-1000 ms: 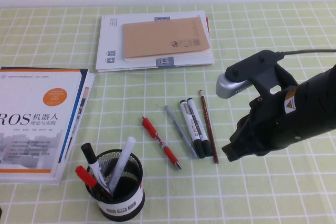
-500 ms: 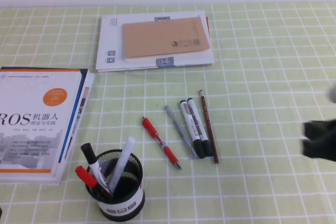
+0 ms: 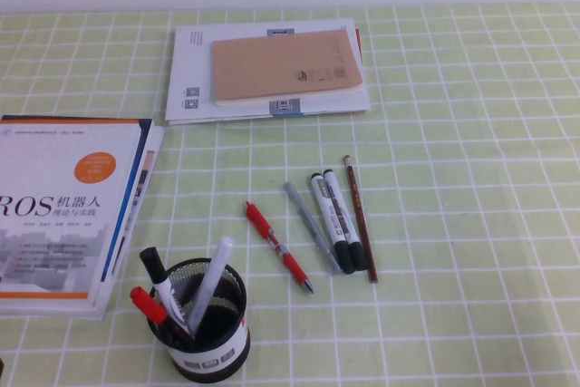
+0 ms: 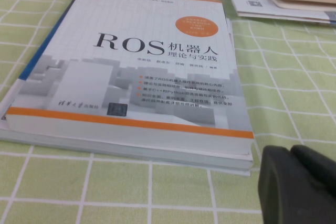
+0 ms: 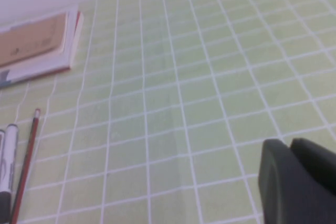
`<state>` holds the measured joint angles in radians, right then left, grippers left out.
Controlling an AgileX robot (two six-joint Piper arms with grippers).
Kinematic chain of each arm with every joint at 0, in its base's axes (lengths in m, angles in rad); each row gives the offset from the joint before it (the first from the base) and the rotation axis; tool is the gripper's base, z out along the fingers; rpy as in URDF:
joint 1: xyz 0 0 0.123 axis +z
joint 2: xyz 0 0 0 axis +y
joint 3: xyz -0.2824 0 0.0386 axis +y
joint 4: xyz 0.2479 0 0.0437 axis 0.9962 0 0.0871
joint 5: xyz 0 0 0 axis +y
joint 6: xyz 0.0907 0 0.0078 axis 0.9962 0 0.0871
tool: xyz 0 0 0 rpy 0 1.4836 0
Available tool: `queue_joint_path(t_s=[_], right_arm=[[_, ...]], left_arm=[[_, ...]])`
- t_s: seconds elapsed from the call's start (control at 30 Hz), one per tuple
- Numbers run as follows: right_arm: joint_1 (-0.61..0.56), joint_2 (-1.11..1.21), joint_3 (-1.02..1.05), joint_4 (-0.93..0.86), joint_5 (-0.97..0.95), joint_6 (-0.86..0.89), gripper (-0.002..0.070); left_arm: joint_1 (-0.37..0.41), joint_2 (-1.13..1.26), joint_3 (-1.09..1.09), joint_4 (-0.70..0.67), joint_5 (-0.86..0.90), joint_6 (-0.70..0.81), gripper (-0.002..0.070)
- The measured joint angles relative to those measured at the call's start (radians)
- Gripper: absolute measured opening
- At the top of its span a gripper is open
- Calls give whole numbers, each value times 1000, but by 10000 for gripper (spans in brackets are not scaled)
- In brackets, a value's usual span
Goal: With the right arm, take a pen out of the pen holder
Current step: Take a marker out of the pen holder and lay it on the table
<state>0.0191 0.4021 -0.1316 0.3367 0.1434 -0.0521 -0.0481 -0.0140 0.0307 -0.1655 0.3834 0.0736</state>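
A black mesh pen holder (image 3: 201, 324) stands near the table's front left. It holds a white pen (image 3: 211, 283), a black marker (image 3: 156, 275) and a red pen (image 3: 148, 304). To its right, on the green checked cloth, lie a red pen (image 3: 277, 246), a grey pen (image 3: 311, 226), two markers (image 3: 335, 219) and a brown pencil (image 3: 359, 215). Neither arm shows in the high view. My right gripper (image 5: 290, 144) is shut and holds nothing, above bare cloth to the right of the pencil (image 5: 24, 163). My left gripper (image 4: 290, 153) is shut beside the ROS book.
A ROS textbook (image 3: 63, 210) lies at the left edge, just behind the holder. A brown notebook (image 3: 281, 65) rests on white papers at the back middle. The cloth to the right of the pencil carries nothing.
My right arm, which hung over the cloth right of the pens, has pulled back to the right and left the high view. The pens and holder have not moved.
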Motion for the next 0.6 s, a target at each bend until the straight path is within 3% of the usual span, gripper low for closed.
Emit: queue_joint_path(t_s=[0.27, 0.6], right_arm=[[-14, -281, 121, 0, 0, -64, -12], [-14, -410, 157, -9, -2, -69, -12]], left_arm=[[0, 0, 0, 0, 0, 0, -8], [0, 0, 0, 0, 0, 0, -8]])
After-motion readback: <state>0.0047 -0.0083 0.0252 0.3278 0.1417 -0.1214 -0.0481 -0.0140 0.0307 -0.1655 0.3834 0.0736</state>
